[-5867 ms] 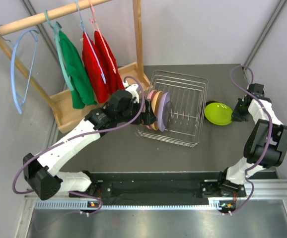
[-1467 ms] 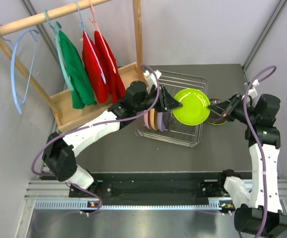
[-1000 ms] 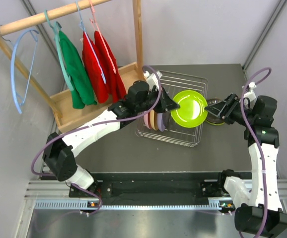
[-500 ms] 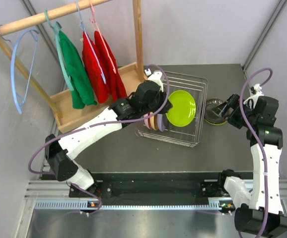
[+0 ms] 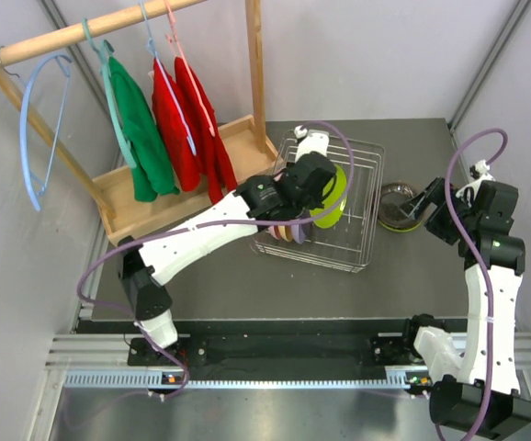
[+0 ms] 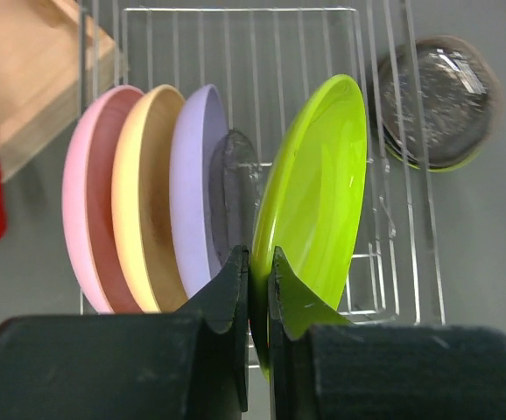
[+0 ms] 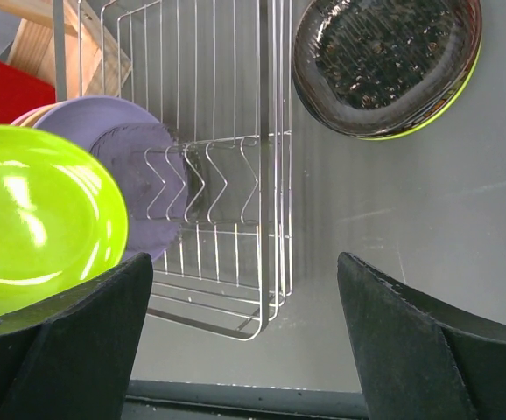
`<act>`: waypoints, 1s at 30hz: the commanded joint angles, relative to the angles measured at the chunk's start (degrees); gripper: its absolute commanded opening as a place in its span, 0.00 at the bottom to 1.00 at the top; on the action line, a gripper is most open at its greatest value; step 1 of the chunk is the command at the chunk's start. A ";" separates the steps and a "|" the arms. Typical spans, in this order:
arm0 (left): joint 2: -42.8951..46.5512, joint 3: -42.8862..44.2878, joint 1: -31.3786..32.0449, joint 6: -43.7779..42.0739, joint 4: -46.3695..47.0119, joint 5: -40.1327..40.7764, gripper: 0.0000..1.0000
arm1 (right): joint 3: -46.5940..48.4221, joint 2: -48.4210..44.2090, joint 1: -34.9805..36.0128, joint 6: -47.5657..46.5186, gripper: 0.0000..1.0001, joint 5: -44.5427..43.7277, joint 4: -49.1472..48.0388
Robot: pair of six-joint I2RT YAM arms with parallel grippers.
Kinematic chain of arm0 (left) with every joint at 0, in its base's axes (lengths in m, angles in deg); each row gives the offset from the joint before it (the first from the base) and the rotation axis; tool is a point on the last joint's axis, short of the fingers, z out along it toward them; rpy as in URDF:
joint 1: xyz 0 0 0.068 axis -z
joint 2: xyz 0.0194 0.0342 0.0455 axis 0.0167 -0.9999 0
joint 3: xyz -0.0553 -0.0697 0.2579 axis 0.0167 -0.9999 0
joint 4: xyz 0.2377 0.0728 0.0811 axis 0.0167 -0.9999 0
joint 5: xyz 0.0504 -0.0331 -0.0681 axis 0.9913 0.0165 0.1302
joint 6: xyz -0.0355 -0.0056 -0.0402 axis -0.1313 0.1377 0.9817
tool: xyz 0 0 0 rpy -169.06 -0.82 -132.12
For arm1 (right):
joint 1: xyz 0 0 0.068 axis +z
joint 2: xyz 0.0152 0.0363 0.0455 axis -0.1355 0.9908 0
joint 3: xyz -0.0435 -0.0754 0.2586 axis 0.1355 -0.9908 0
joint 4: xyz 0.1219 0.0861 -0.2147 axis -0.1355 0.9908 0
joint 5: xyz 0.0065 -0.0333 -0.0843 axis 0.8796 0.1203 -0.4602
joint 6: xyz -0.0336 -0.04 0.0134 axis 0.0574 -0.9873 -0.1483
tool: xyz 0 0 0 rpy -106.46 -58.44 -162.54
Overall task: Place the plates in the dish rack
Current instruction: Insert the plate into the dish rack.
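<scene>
- Left jaws clench the lime green plate (image 6: pixel 314 188) by its rim, upright within the dish rack (image 5: pixel 353 207), far-middle of the surface (image 5: pixel 247 285).
- Seat it squarely beside the lavender plate (image 6: pixel 192 175), without tilting, before letting go.
- Right jaws hang released.

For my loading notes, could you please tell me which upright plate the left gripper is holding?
The lime green plate, rightmost in the left wrist view: the left gripper pinches its rim, while pink, orange-tan and lavender stand ungripped.
</scene>
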 commanded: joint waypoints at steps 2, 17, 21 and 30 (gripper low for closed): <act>-5.83 9.22 2.58 -2.12 -6.38 11.43 0.00 | 2.74 -0.59 -0.62 -0.85 0.86 -0.22 -0.55; -14.38 14.60 3.46 -0.45 -13.17 19.52 0.00 | 2.30 -0.59 -0.62 -0.58 0.86 -0.22 -0.82; -15.43 14.68 3.37 -0.27 -12.73 19.87 0.00 | 2.30 -0.76 -0.62 -0.50 0.86 -0.13 -0.64; -20.53 18.72 3.29 1.31 -14.31 20.32 0.00 | 1.68 -1.29 -0.62 -0.06 0.86 -0.48 -0.64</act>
